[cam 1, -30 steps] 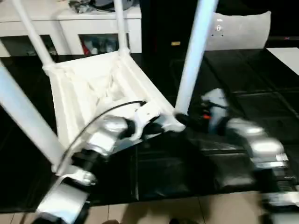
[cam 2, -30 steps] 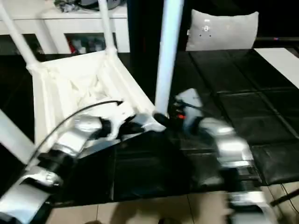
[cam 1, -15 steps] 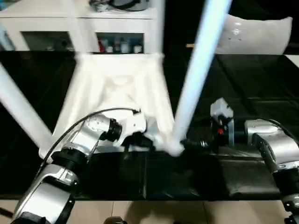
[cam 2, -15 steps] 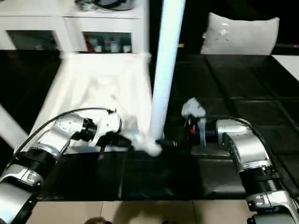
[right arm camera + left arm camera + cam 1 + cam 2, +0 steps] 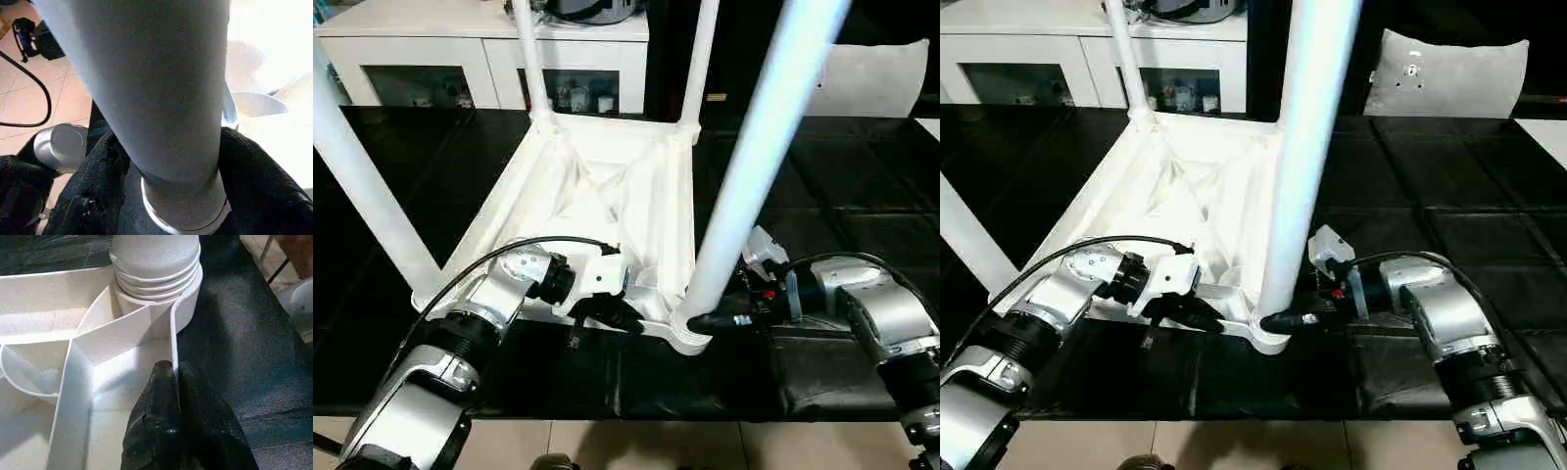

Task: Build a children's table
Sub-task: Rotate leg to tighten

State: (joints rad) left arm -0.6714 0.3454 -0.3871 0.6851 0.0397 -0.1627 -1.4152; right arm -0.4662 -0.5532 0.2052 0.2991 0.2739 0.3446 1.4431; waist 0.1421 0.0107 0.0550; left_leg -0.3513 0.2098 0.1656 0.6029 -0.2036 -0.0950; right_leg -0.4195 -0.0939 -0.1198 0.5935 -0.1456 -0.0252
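Pinching the upturned children's table (image 5: 607,186) rim, my left gripper (image 5: 173,382) closed, right gripper (image 5: 161,196) straddling the nearest leg (image 5: 754,166), leg tops cropped.

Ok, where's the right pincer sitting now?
In the head views the right pincer is at the near right corner of the upturned table top, its black fingers on either side of the base of the nearest leg.

The tops of all four legs (image 5: 759,166) are being cut off by the picture's edges. The right gripper (image 5: 1285,320) is being partly hidden behind the nearest leg's base, but its fingers can be clearly told.
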